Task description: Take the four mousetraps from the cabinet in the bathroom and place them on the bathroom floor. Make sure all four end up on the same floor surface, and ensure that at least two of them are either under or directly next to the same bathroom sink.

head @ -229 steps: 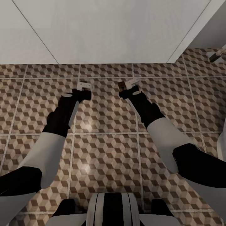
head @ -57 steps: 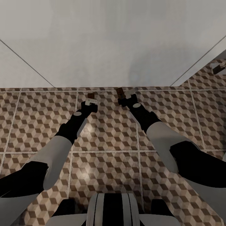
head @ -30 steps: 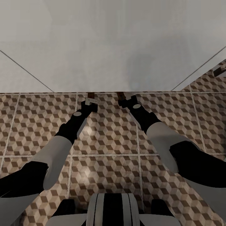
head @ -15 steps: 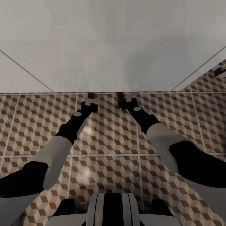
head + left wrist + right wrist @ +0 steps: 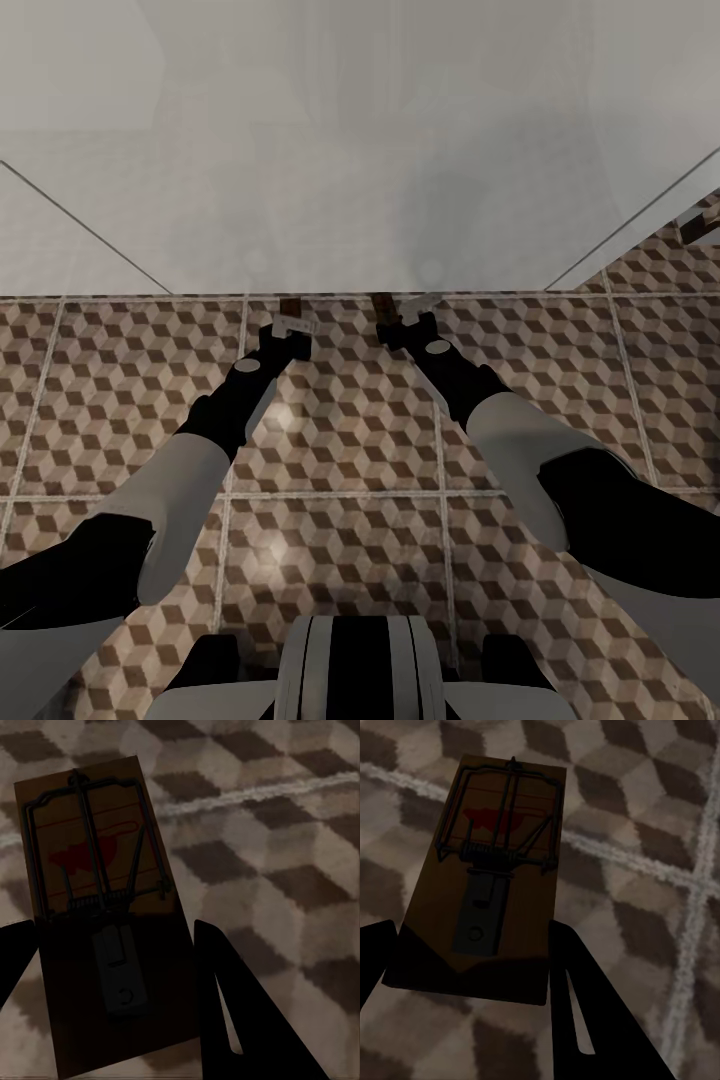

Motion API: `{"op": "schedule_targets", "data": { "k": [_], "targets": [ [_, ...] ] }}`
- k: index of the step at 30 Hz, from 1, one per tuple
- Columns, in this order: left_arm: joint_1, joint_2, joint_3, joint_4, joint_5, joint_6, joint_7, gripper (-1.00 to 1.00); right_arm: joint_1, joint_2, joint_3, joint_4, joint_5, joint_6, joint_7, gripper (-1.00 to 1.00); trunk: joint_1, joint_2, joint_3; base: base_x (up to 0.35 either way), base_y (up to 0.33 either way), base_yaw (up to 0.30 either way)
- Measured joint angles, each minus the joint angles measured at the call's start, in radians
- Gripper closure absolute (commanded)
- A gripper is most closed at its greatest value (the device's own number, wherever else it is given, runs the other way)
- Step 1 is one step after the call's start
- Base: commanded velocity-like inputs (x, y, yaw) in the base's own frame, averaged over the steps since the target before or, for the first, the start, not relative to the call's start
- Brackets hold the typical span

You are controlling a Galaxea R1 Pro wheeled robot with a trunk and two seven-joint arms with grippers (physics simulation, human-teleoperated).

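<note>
Looked down on the bathroom floor, cube-patterned tile with pale grout running out to the far side, where a broad white surface cut across the head view; took that for the vanity carrying the sink, as a judgement only, since no basin or tap could be made out. Reached both arms forward to the near edge of that white surface. Carried one trap per arm: the left gripper clamped on the left mousetrap, dark fingers pressed against both long edges of the board, wire and red mark facing the camera; the right gripper clamped likewise on the right mousetrap. Held both boards low over the tile, side by side, near each other and right at the foot of the white surface; could not tell whether either touched the floor. Judged the task roughly midway: two traps out of the cabinet and brought to the spot by the sink, neither released, and two more to be accounted for. Noted a small dark-and-pale object on the tile at the far right, too small to name. Could say nothing of the cabinet or what remained inside it.
</note>
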Motion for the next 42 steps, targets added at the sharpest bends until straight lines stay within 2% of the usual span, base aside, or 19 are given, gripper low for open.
{"op": "schedule_targets", "data": {
  "k": [23, 24, 42],
  "targets": [
    [0.001, 0.000, 0.000, 0.015, 0.000, 0.000, -0.001, 1.00, 0.000, 0.000, 0.001, 0.000, 0.000, -0.004, 0.000, 1.00, 0.000, 0.000, 0.000, 0.000, 0.000, 0.000],
    [0.001, 0.000, 0.000, 0.015, 0.000, 0.000, -0.001, 1.00, 0.000, 0.000, 0.001, 0.000, 0.000, -0.004, 0.000, -1.00, 0.000, 0.000, 0.000, 0.000, 0.000, 0.000],
    [0.001, -0.002, 0.000, 0.030, 0.000, 0.000, -0.001, 1.00, 0.000, 0.000, 0.000, 0.000, -0.003, -0.005, 0.000, -1.00, 0.000, 0.000, 0.000, 0.000, 0.000, 0.000]
  ]
}}
